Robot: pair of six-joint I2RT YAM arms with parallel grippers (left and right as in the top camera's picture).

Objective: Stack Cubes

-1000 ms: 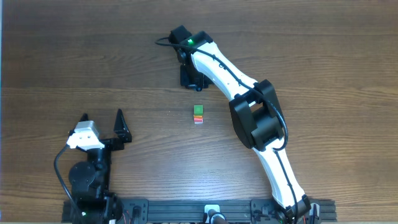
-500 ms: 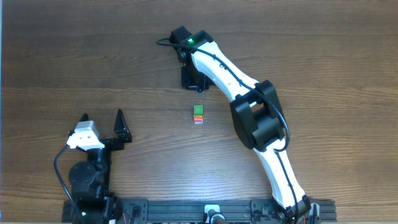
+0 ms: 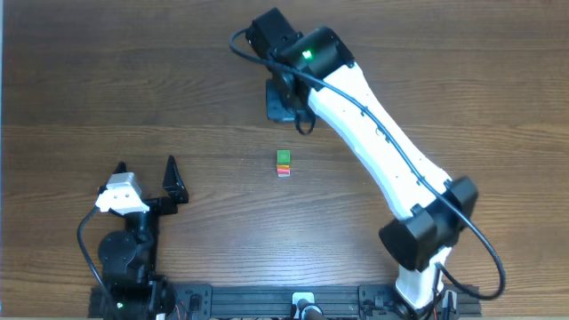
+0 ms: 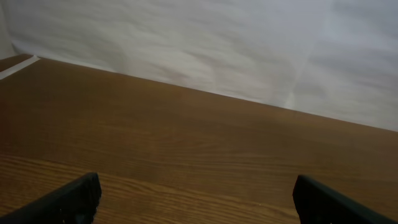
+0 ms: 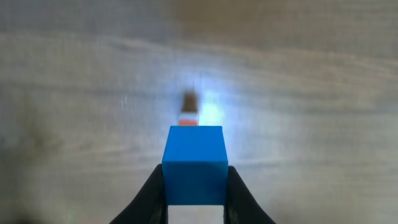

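Observation:
A small stack with a green cube on top and an orange one under it stands on the wooden table near the middle. In the right wrist view, my right gripper is shut on a blue cube, held above the table. A blurred orange-red bit of the stack shows just beyond the blue cube. From above, the right gripper appears farther up the picture than the stack. My left gripper rests at the near left with its fingers wide apart and nothing between them.
The brown wooden table stretches to a white wall at its far edge. The right arm's white links cross the table's right half diagonally. Both arm bases stand on a black rail along the near edge.
The right arm has risen and stretched out, its elbow swinging toward the lower right. Its gripper shifted slightly up and right in the top view. The left arm and stack stayed put.

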